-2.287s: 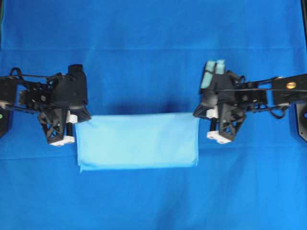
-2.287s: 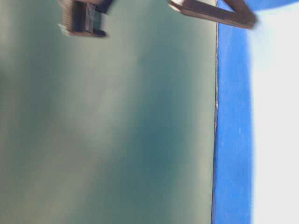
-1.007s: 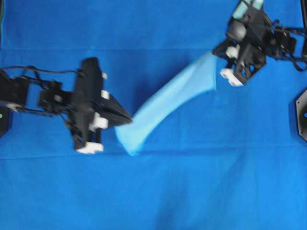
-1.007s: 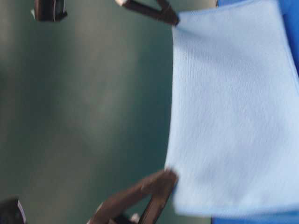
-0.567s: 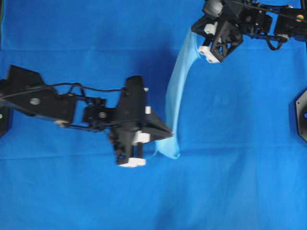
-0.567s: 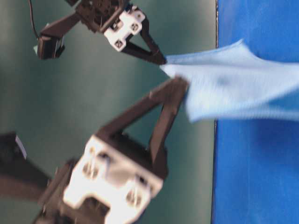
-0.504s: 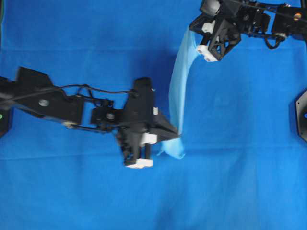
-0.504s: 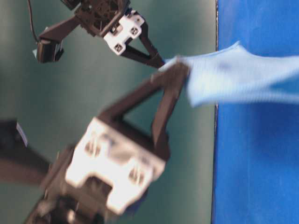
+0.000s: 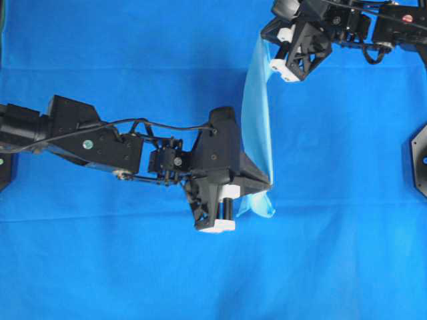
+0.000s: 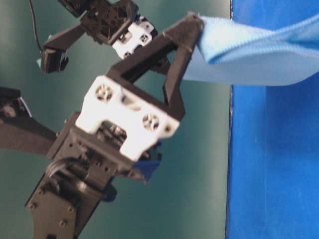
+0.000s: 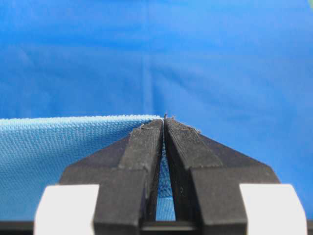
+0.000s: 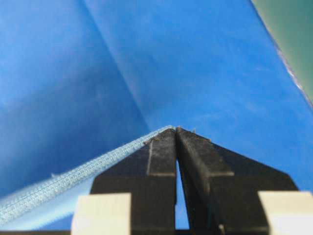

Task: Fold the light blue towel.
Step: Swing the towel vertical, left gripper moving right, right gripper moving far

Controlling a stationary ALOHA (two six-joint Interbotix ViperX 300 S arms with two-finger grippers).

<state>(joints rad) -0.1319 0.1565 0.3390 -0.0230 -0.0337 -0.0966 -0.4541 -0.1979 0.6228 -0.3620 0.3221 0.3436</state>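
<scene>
The light blue towel [image 9: 255,110] hangs lifted between the two arms, stretched as a narrow, slightly twisted band that runs from the far right of the overhead view down to the middle. The left gripper [image 9: 269,184] has its jaws closed on the near end of the towel; the left wrist view shows the two black fingers [image 11: 142,152] pressed together with the hem caught between them and the cloth spreading away to the left. A short tail of towel droops just below this grip. The right gripper [image 9: 263,39] has its jaws closed on the far end; the right wrist view shows the fingers [image 12: 164,154] pinched on the doubled edge, the cloth trailing down to the left.

In the table-level view the left gripper [image 10: 195,22] fills the foreground, with the towel [image 10: 259,52] running off to the right above the table.

The table is covered by the royal-blue cloth [image 9: 133,267], which lies flat with faint creases. The left arm [image 9: 100,143] reaches in from the left edge across the middle; the right arm [image 9: 373,27] enters at the far right corner. A black mount [image 9: 420,160] sits at the right edge.

Nothing lies on the cloth under or beside the towel. Open surface extends near, left and right of the band. At the far edge the right gripper works close to the frame limit.
</scene>
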